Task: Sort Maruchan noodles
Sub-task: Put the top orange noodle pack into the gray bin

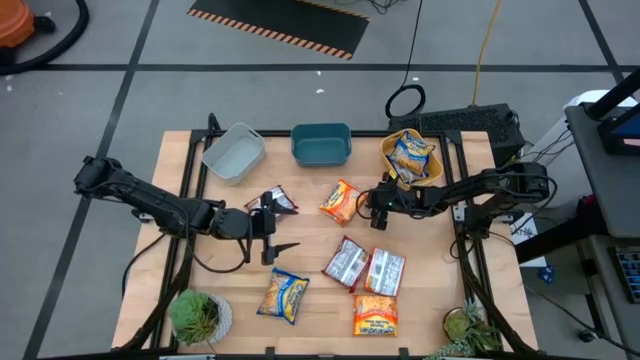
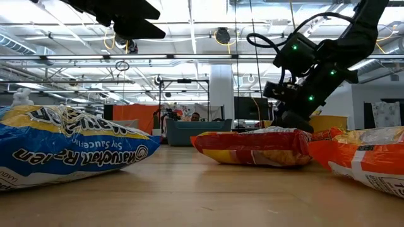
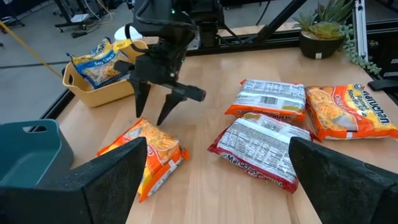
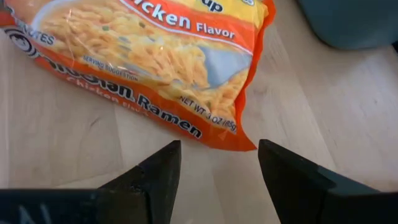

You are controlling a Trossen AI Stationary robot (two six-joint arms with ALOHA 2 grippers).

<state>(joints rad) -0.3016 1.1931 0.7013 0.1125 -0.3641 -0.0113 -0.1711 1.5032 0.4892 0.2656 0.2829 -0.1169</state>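
Observation:
Several Maruchan noodles packets lie flat on the wooden table. My right gripper (image 1: pixel 370 208) (image 4: pixel 217 168) is open and slants down just right of an orange chicken-flavor packet (image 1: pixel 340 200) (image 4: pixel 155 56); its fingertips stand short of the packet's near corner and touch nothing. My left gripper (image 1: pixel 275 235) (image 3: pixel 217 180) hangs open and empty above the table's left middle, beside a silver-white and red packet (image 1: pixel 279 201). A yellow-blue packet (image 1: pixel 284 296) lies near the front. Two more packets (image 1: pixel 347 263) (image 1: pixel 385 270) lie side by side in the middle, with an orange one (image 1: pixel 375 315) in front of them.
Along the far edge stand a grey tub (image 1: pixel 234 152), a teal tub (image 1: pixel 321 143) and a yellow tub (image 1: pixel 388 152) holding a yellow-blue packet (image 1: pixel 412 155). Potted plants sit at the front left (image 1: pixel 197 315) and front right (image 1: pixel 468 328) corners.

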